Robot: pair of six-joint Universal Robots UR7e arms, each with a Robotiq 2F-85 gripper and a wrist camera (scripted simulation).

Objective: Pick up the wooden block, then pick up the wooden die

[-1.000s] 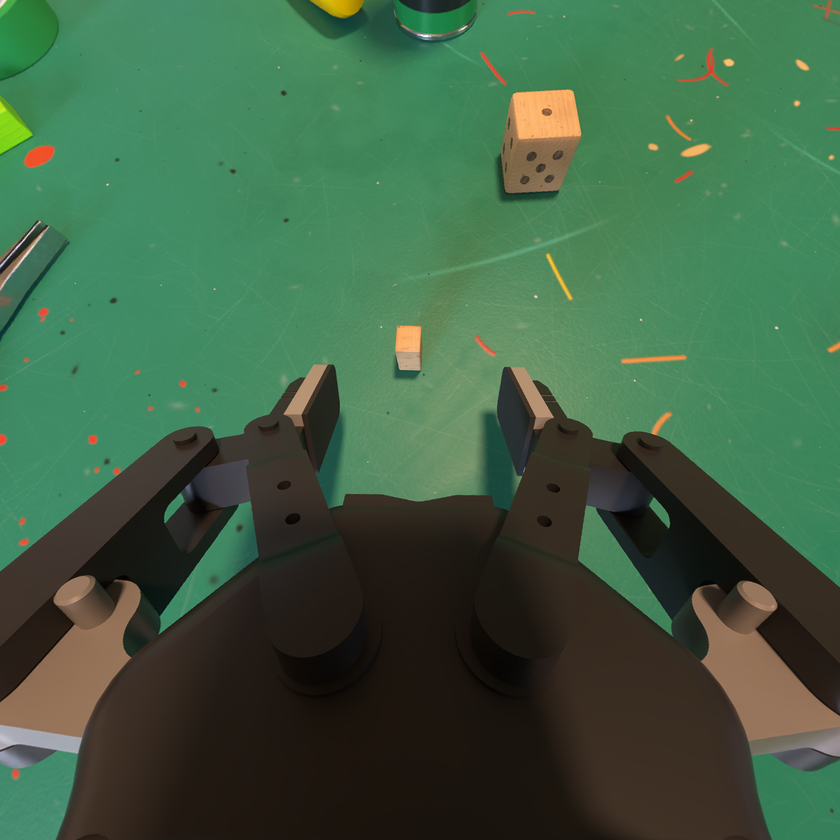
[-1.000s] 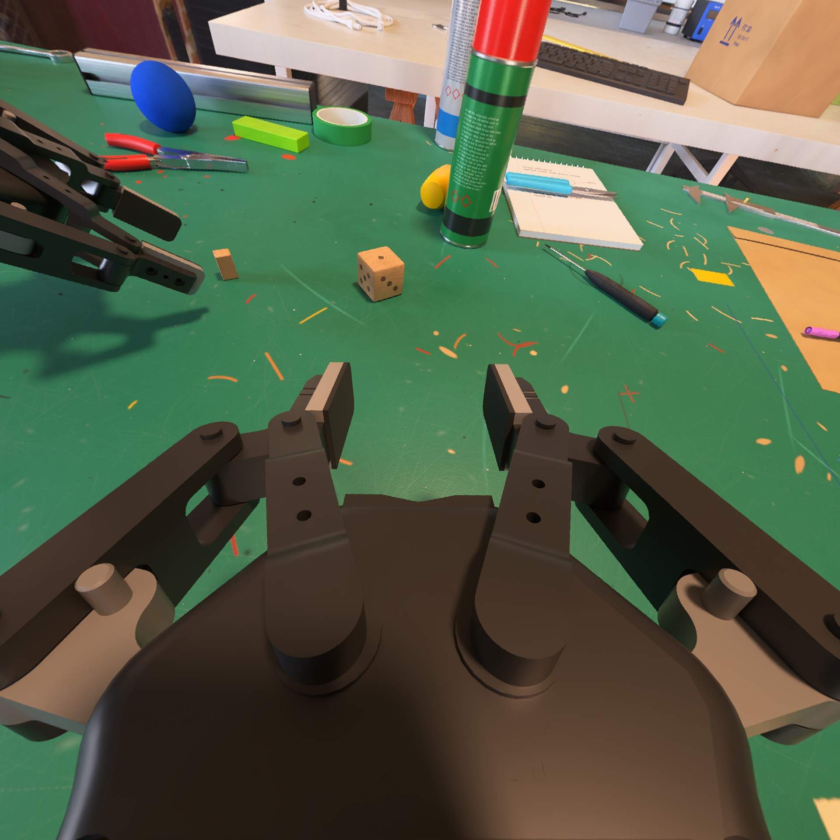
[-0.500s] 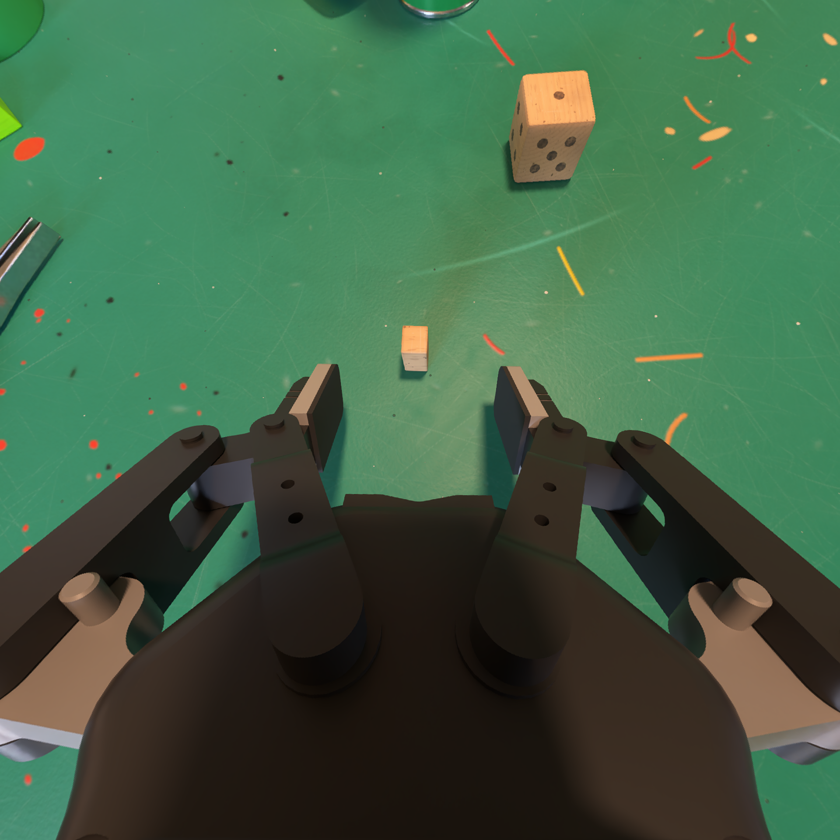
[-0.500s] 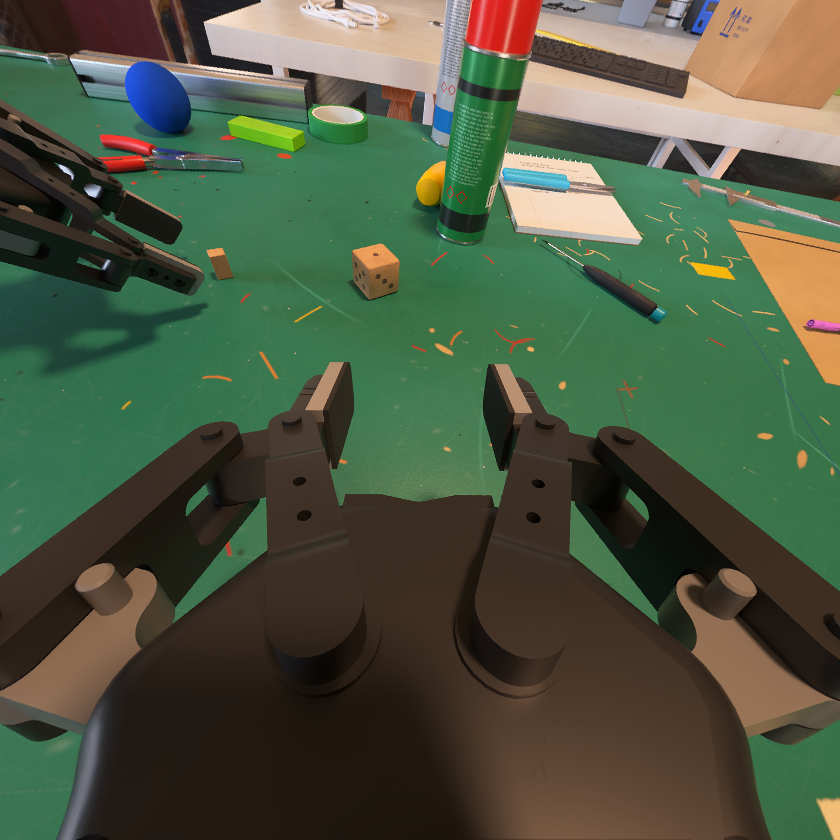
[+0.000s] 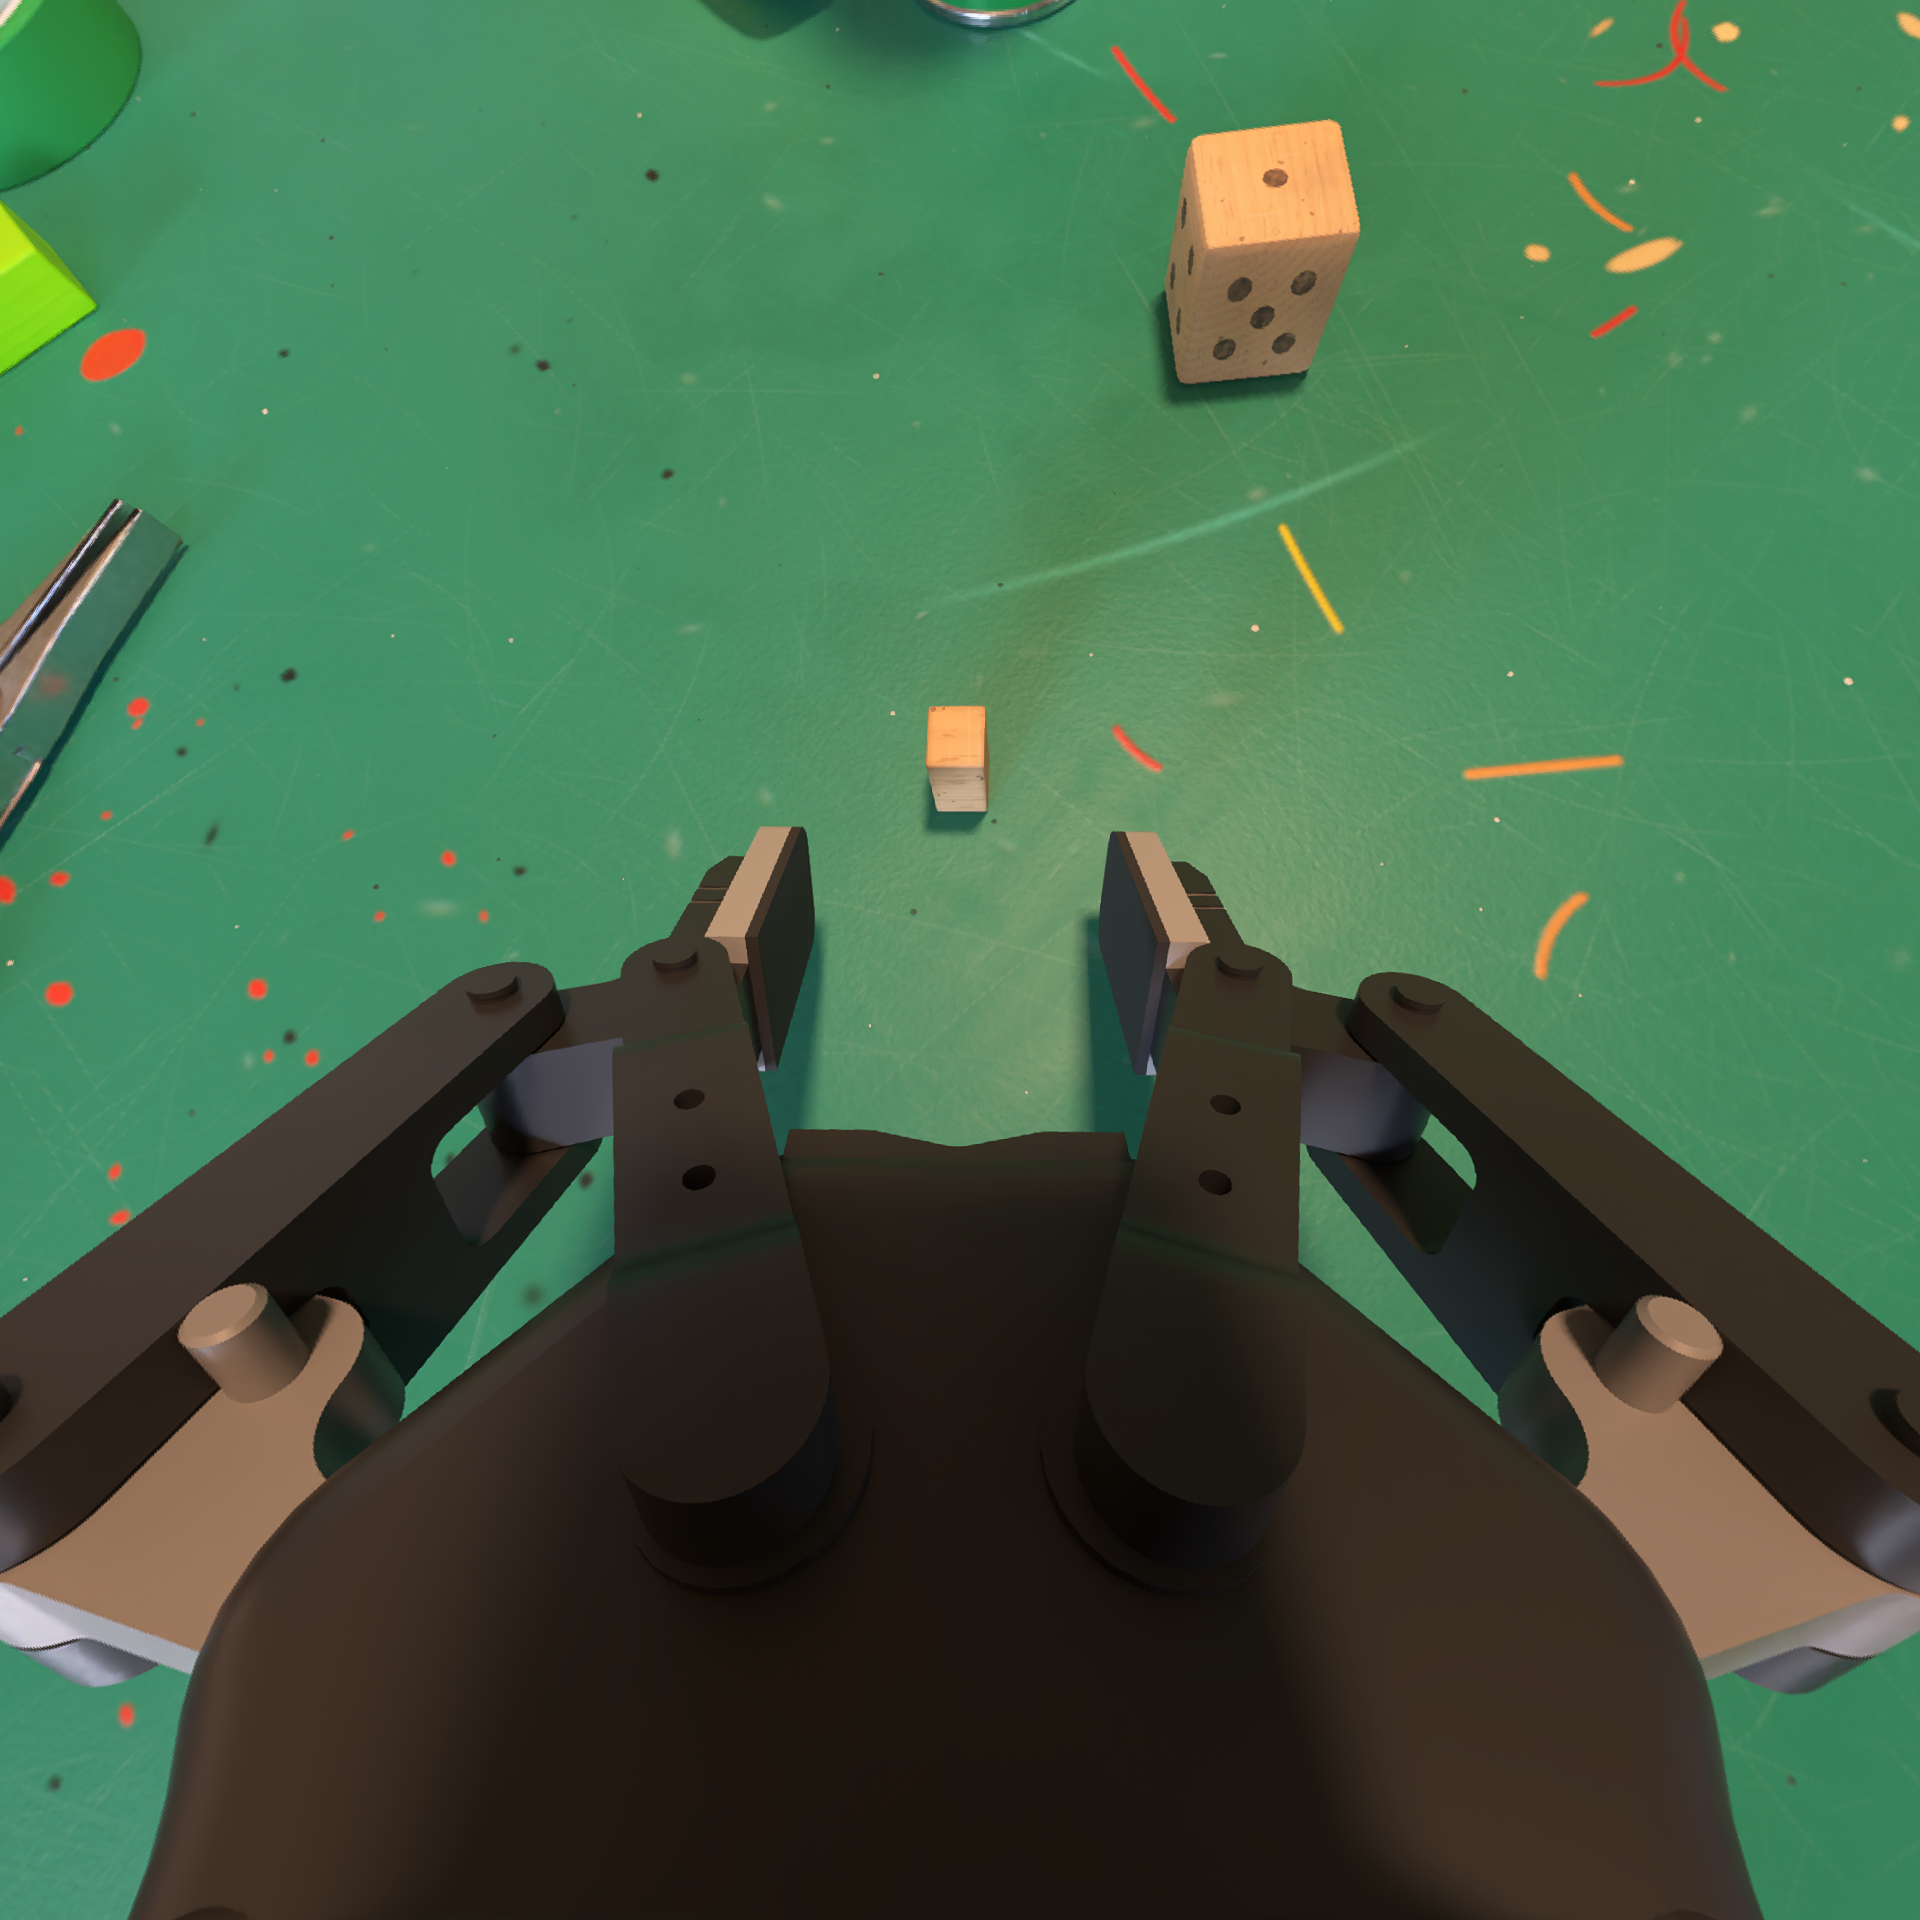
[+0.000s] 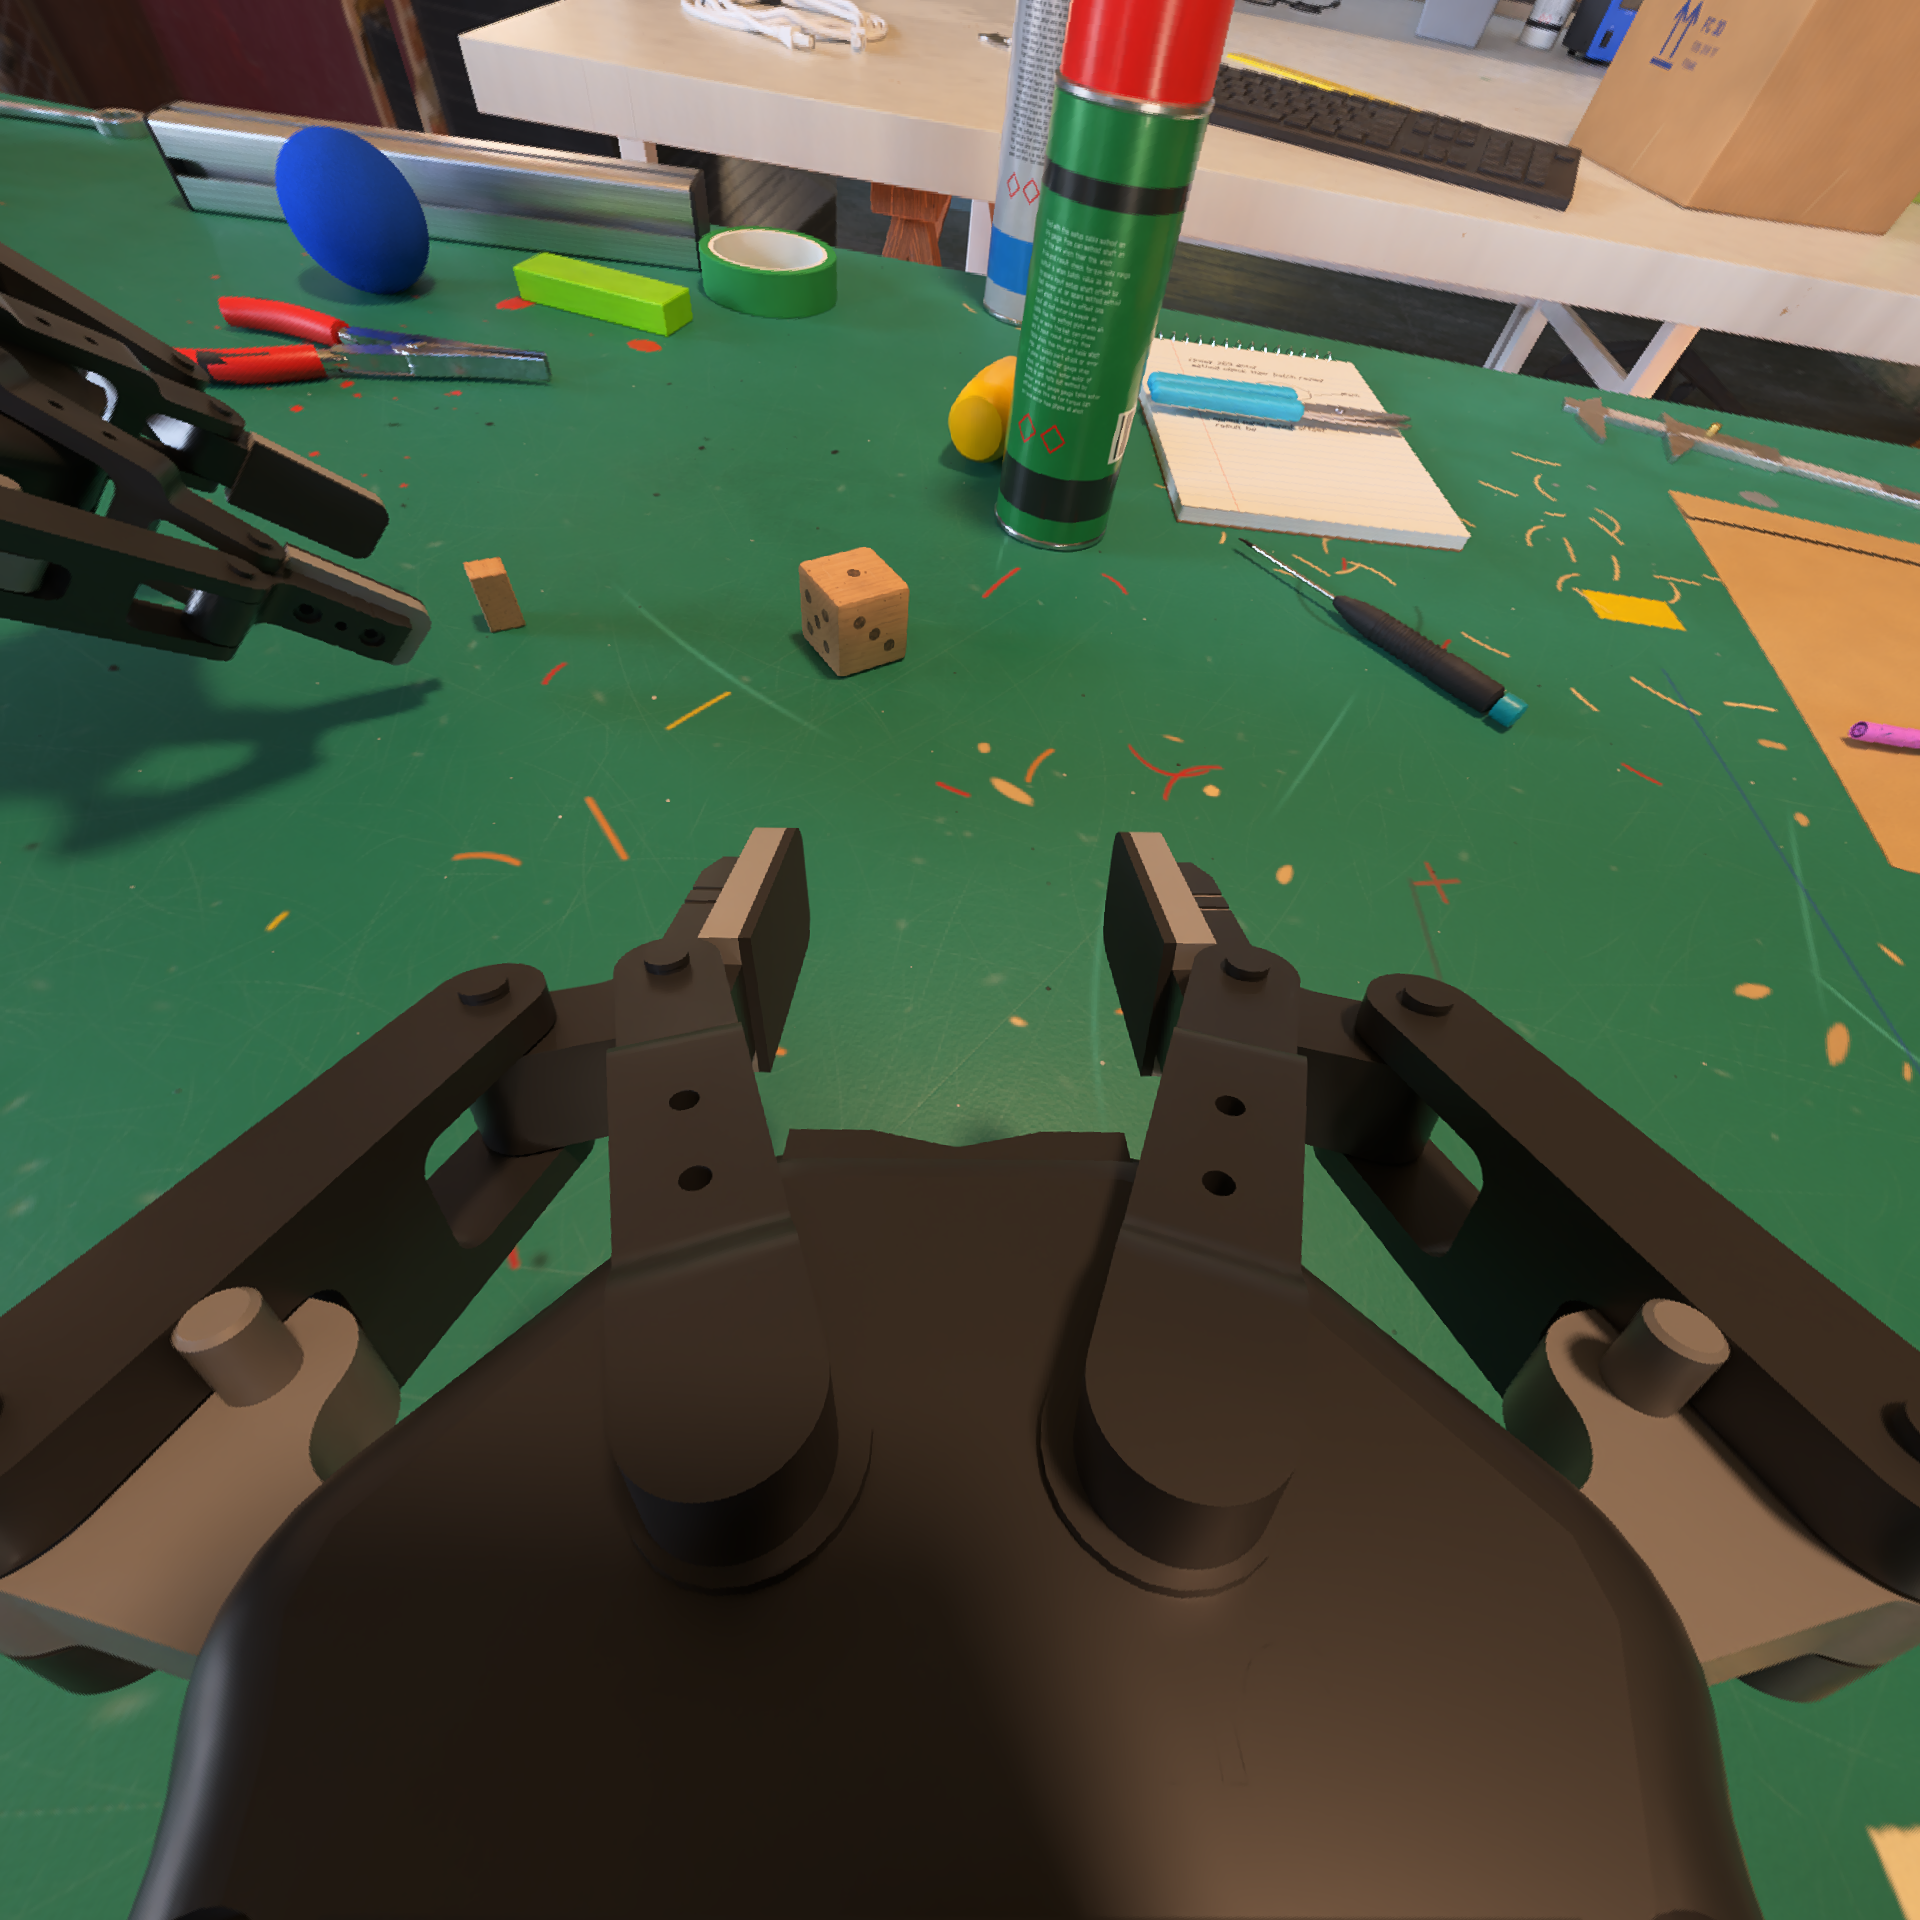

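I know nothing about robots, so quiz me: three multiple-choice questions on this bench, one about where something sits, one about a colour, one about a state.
1. Where is the small plain wooden block?
A. Just ahead of the left gripper
B. On the lined notepad
C. Inside the green tape roll

2. What colour is the tall spray can's cap?
A. Blue
B. Red
C. Yellow

3. How is the right gripper?
A. Shut on the spotted wooden die
B. Shut on nothing
C. Open and empty

Answers: 1 A, the block stands on the green mat just beyond the fingertips. 2 B, the cap is red above a green body. 3 C, its fingers stand apart over bare mat.
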